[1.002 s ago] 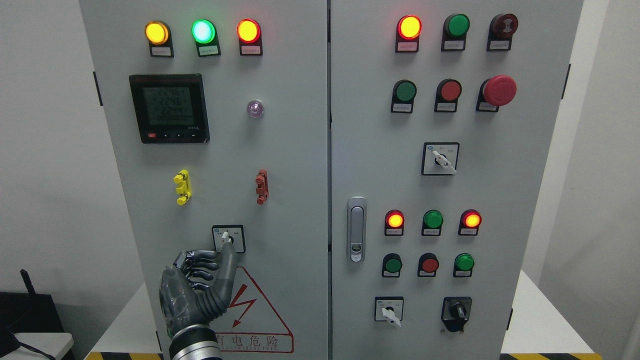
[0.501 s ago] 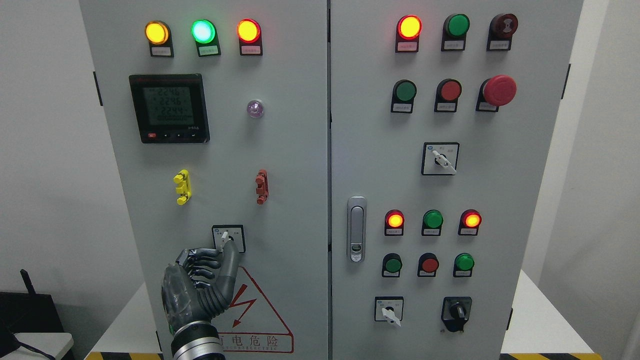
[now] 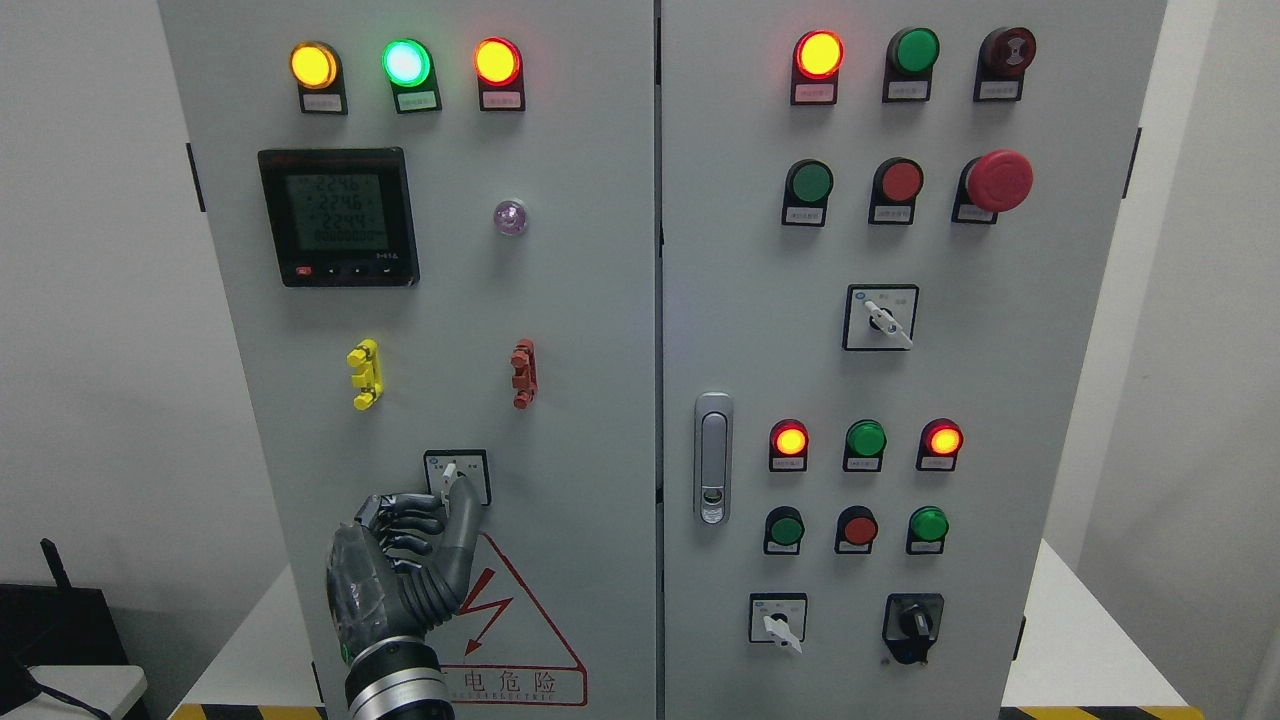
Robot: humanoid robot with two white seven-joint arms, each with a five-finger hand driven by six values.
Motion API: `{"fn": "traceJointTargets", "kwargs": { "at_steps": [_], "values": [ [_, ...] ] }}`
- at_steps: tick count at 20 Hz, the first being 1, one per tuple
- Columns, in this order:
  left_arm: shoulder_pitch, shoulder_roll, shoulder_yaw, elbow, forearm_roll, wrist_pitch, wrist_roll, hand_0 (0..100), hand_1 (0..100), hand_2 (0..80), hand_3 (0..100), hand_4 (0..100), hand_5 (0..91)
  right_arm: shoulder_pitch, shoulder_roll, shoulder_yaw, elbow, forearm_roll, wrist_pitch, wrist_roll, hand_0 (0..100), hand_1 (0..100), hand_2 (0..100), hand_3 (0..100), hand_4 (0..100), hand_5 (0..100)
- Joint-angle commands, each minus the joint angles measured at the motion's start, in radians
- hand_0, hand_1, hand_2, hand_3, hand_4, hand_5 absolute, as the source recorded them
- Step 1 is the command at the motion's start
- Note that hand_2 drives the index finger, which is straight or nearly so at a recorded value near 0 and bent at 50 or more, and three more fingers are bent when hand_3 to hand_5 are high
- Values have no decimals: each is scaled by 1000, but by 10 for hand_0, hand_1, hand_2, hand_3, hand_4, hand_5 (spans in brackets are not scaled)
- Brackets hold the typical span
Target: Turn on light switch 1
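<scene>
Left hand (image 3: 400, 570) is up against the grey control cabinet (image 3: 580, 330), low on its left door. One long digit reaches up and touches the rotary selector switch (image 3: 456, 476) from just below, while the other fingers (image 3: 405, 520) are curled in toward the palm, gripping nothing. The switch's white knob points up and slightly left inside its black-framed plate. It sits under the yellow (image 3: 362, 374) and red (image 3: 522, 373) terminal blocks and just above the red lightning warning triangle (image 3: 510, 640). Amber (image 3: 313, 65), green (image 3: 406, 62) and red (image 3: 496, 61) lamps glow up top.
</scene>
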Motion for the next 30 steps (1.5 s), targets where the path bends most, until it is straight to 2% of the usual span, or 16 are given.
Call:
{"fn": "traceJointTargets", "kwargs": {
  "at_steps": [1,10,15,30],
  "values": [
    [-4,0,-4,8,0,1,1,208,511,531,714,761,702,0,0,0,0,-18,1,-1,120,389,0,0,0,0],
    [-19,-1,-9,22,0,4,1,221,488,533,718,763,701,0,0,0,0,-17,1,-1,120,389,0,0,0,0],
    [-19,-1,-9,19,0,43,1,231,477,534,718,763,701,0,0,0,0,-17,1,-1,120,389,0,0,0,0],
    [-25,-1,-17,19,1,44,-1,276,420,550,722,768,701,0,0,0,0,-17,1,-1,120,389,0,0,0,0]
  ]
}}
